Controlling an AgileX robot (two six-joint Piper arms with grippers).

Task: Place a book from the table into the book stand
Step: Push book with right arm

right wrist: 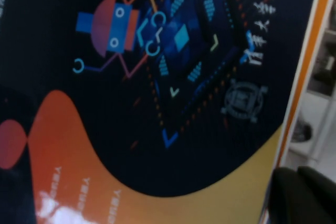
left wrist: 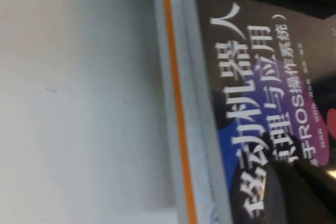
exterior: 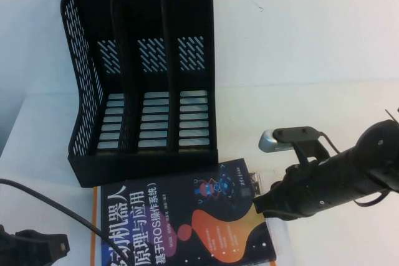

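Book flat on table; right pincer at its edge; left pincer near.

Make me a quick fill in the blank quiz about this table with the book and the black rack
1. The book stand has ___ compartments.
2. The book lies on a second book with an ___ edge.
3. The right gripper is at the book's ___ edge.
4. The left gripper sits near the table's ___ corner.

Answers: three; orange; right; front-left
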